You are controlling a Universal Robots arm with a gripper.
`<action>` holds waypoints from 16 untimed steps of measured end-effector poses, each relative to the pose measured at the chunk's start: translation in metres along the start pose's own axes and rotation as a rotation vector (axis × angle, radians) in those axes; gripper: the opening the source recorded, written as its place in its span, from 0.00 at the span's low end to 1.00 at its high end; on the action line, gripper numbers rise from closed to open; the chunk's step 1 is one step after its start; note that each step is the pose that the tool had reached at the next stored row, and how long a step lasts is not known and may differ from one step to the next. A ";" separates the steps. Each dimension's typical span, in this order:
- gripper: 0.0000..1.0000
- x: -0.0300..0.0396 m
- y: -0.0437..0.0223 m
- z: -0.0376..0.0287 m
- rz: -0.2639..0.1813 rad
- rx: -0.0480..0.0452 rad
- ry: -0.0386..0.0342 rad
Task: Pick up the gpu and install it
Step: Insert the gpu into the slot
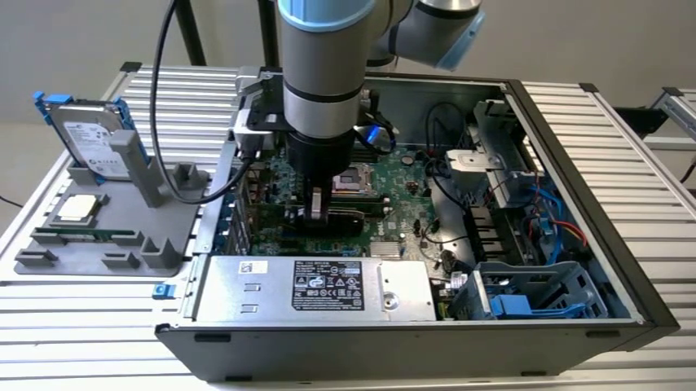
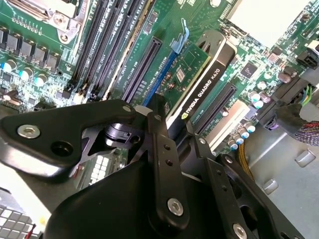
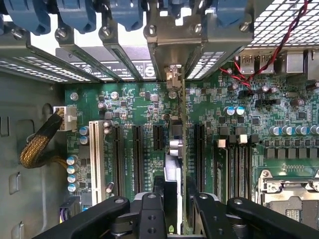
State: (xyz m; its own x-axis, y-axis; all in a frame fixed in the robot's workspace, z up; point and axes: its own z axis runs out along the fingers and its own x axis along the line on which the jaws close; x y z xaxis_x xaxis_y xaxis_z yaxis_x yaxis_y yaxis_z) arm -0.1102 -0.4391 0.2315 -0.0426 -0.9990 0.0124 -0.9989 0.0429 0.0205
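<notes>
The gpu [image 1: 354, 221] stands on edge over the motherboard [image 1: 408, 175] inside the open computer case [image 1: 609, 220]. My gripper [image 1: 318, 213] reaches down from above and is shut on the card's upper edge. In the second wrist view the gpu [image 2: 204, 74] shows its black shroud and green board, held by my gripper [image 2: 173, 124] along a blue expansion slot [image 2: 162, 74]. In the first wrist view the gpu [image 3: 177, 144] appears edge-on in my gripper [image 3: 175, 186], with its silver bracket [image 3: 172, 74] at the case's rear slot openings. I cannot tell whether its lower edge sits fully in the slot.
A silver power supply [image 1: 315, 285] lies along the case's near side, and a grey drive cage [image 1: 533, 289] stands at the exterior view's right. The processor socket [image 1: 354, 181] is beside the gripper. Outside the case, a grey fixture [image 1: 98, 244] holds a blue-framed hard drive [image 1: 93, 134].
</notes>
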 end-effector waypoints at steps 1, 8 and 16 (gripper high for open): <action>0.00 -0.0001 -0.0002 -0.0003 0.000 0.0000 -0.0004; 0.00 -0.0001 -0.0001 0.0002 0.000 0.0009 -0.0024; 1.00 0.0002 0.0000 -0.0090 0.000 0.0006 -0.0012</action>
State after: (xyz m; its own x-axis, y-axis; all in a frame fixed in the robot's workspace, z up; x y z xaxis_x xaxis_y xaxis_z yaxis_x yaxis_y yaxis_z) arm -0.1100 -0.4391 0.2405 -0.0426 -0.9990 0.0112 -0.9989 0.0429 0.0199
